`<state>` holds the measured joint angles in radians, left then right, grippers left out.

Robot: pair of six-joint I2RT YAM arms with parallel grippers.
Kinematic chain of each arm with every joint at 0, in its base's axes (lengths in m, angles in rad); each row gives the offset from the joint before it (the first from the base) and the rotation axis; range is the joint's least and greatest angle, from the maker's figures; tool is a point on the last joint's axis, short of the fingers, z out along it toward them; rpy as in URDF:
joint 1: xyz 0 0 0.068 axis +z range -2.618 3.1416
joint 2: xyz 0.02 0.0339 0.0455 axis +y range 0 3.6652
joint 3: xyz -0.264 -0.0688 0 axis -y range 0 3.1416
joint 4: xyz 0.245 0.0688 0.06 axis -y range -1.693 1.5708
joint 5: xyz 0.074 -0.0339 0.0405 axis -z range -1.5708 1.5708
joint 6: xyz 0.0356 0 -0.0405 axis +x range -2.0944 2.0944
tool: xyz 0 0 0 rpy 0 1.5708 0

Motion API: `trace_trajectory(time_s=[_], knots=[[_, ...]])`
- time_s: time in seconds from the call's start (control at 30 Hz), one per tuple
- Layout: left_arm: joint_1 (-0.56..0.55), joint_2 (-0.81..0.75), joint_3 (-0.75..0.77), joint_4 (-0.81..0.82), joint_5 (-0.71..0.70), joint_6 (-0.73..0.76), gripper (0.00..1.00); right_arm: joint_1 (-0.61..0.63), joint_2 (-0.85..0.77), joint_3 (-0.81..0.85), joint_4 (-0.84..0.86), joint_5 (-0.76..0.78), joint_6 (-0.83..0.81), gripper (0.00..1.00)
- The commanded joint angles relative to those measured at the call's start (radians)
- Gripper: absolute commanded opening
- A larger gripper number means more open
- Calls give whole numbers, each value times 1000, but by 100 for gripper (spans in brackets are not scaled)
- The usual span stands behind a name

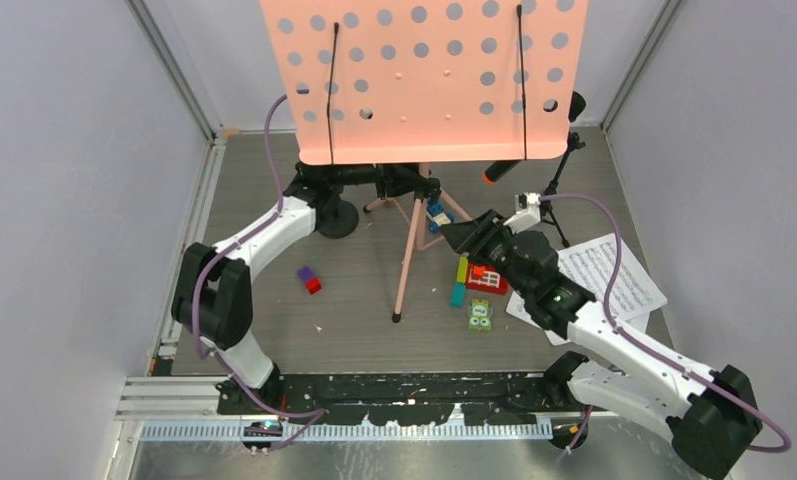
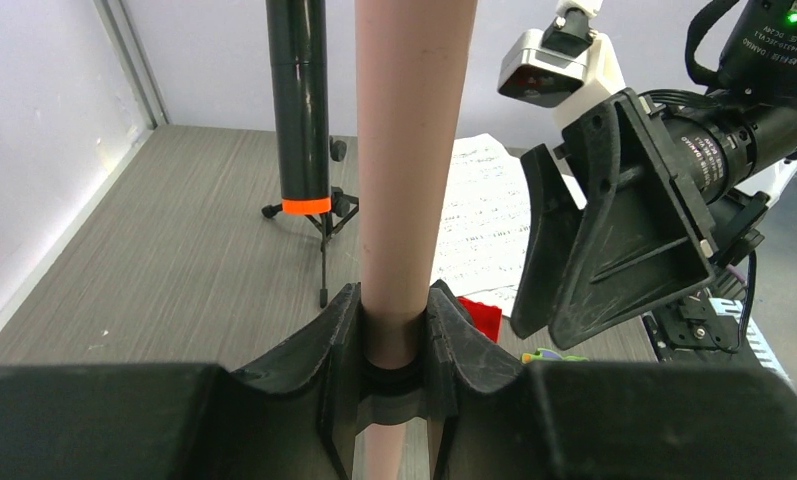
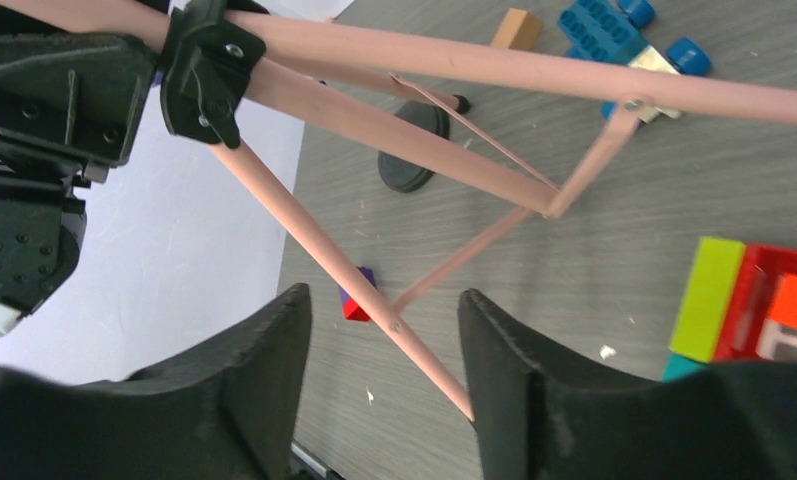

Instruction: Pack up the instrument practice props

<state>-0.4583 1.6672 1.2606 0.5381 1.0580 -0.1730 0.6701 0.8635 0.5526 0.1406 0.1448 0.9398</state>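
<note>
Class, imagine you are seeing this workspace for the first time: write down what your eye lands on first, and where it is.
The big pink music stand, its desk dotted with holes, fills the top centre of the overhead view. The left gripper is clamped round its pole, while the right gripper hangs open just beside it. White note sheets lie flat at the right.

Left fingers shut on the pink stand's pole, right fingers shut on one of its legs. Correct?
Not quite. The right fingers are open: the right wrist view shows them apart, with one pink leg seen in the gap beyond them, not gripped. The left fingers are indeed shut on the pink pole.
</note>
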Motion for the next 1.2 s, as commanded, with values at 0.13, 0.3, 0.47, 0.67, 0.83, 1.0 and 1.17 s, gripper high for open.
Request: trace_trajectory(time_s=[0.13, 0.3, 0.47, 0.67, 0.83, 1.0, 1.17], knots=[[-6, -45, -23, -115, -56, 53, 0, -3, 138, 135, 319, -42, -113, 49], [-6, -42, -15, -124, -55, 49, 0, -2, 180, 148, 336, 16, -126, 53], [-6, -45, -13, -124, -67, 45, 0, -4, 201, 156, 334, 49, -137, 54], [-6, -53, -22, -110, -75, 40, 0, -5, 210, 168, 333, 61, -184, 52], [-6, -50, -27, -103, -79, 35, 0, -41, 245, 196, 339, -51, -197, 51], [-6, -50, -24, -96, -79, 29, 0, -64, 269, 199, 366, -116, -183, 45], [-6, -50, -21, -99, -79, 29, 0, -74, 277, 197, 373, -131, -174, 34]])
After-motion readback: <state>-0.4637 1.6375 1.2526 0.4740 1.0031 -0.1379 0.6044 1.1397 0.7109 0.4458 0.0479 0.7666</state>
